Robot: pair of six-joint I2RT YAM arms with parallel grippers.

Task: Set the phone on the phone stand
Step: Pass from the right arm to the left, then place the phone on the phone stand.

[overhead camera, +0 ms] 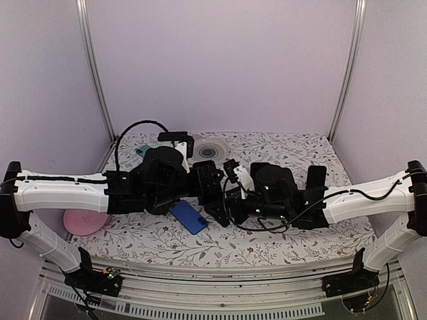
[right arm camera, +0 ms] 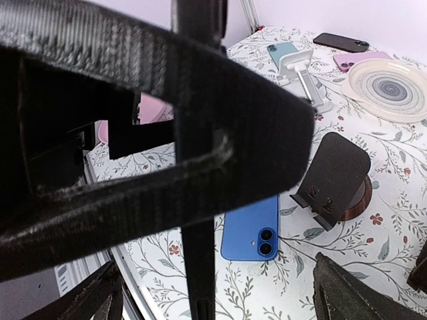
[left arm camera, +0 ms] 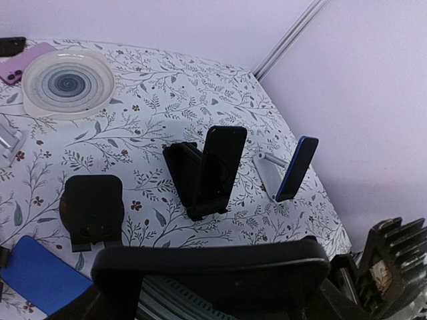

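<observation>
Right claw [right arm camera: 215, 283]: both fingers [right arm camera: 353, 293] show at the bottom corners of its wrist view, spread wide, nothing gripped. A big black frame (most likely part of the other arm, too close to the lens to be sure) blocks most of that view.

Left claw [overhead camera: 217, 200]: meets the right arm over the middle of the surface [overhead camera: 293, 250]. Cannot tell if it is open or closed. In its own wrist view a black arch fills the bottom edge and its fingers can't be made out.

Blue phone [right arm camera: 257, 230]: flat on the surface, back up, twin lenses at the end nearest the right claw. It lies just ahead of that claw, between the lines of its fingers, held by nothing. From above it sits just to the near-left of the left claw.

Empty black stand [right arm camera: 337, 177]: on a round brown base, ahead and right of the right claw, just beside the phone's far corner. Nothing rests on it.

Farther ahead of the right claw:
- white stand [right arm camera: 303, 73] with a teal phone [right arm camera: 280, 50] lying flat behind it
- ringed plate [right arm camera: 393, 83], far right

Left wrist view: two more stands, well ahead of the left claw, each holding a dark phone upright.
</observation>
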